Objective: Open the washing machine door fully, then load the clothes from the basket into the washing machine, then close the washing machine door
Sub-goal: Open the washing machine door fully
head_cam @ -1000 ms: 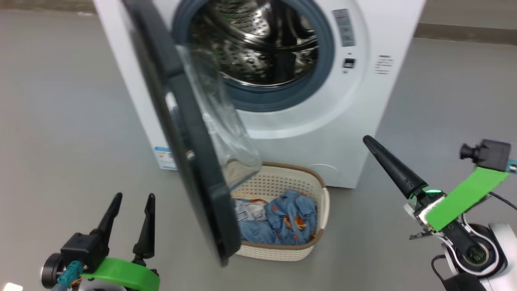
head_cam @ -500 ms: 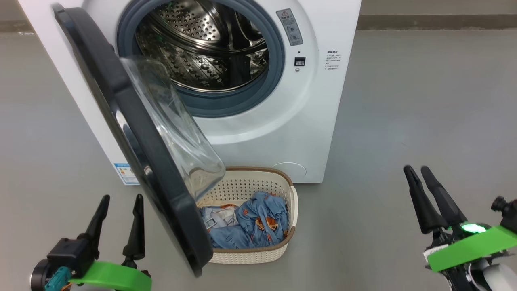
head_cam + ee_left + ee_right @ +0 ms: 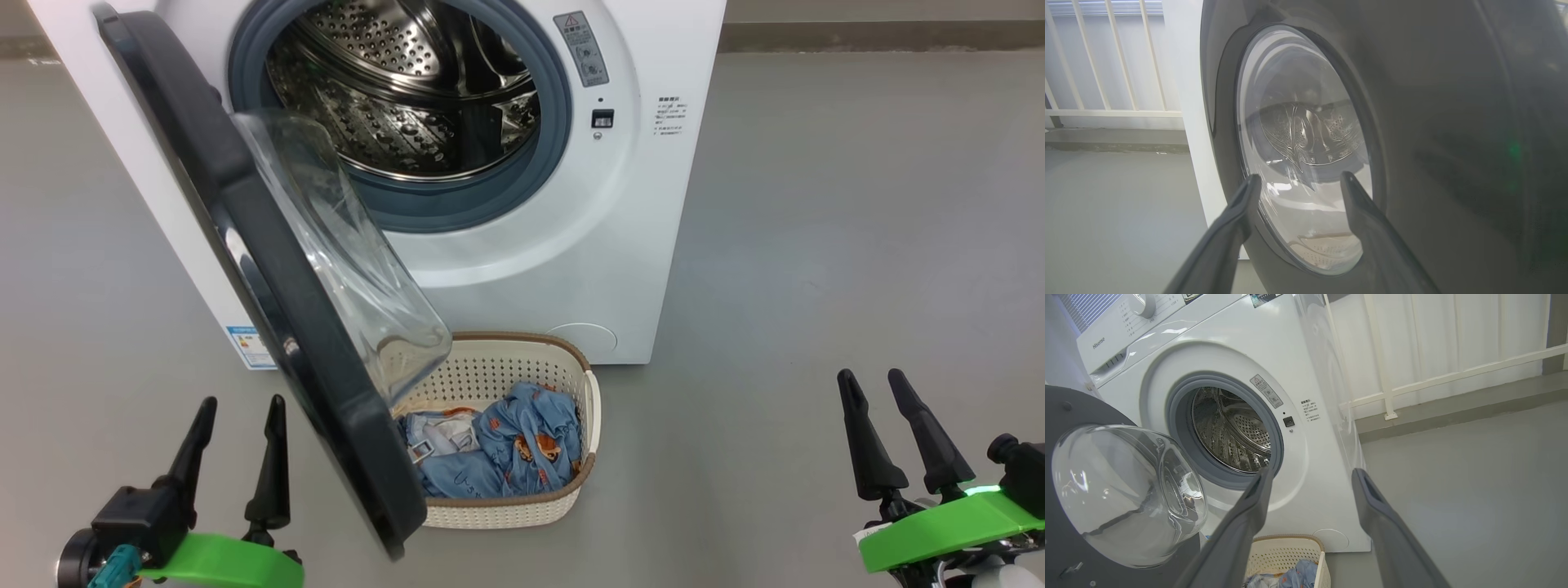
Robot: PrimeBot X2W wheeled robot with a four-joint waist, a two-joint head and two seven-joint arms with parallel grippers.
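Note:
The white washing machine [image 3: 620,245] [image 3: 1274,347] stands ahead with its steel drum [image 3: 400,98] bare. The washing machine door [image 3: 245,245] [image 3: 1453,143] [image 3: 1069,416] hangs out toward me, its black rim and glass bowl partly over the basket [image 3: 592,408] [image 3: 1290,549] on the floor. Blue printed clothes [image 3: 522,441] [image 3: 1302,575] lie in the basket. My left gripper [image 3: 238,404] [image 3: 1298,179] is open, left of the door's outer face. Far right of the basket, my right gripper [image 3: 872,377] [image 3: 1312,473] is open with nothing in it.
Grey floor [image 3: 857,204] spreads wide to the right of the machine and to its left. A white railing [image 3: 1453,375] [image 3: 1106,61] and a low kerb run behind. A blue label sticker [image 3: 247,347] is on the machine's lower left side.
The head camera has swung, shifting the whole picture. My right arm has drawn down and back to the lower right, its fingers now pointing up side by side. The left gripper holds its place.

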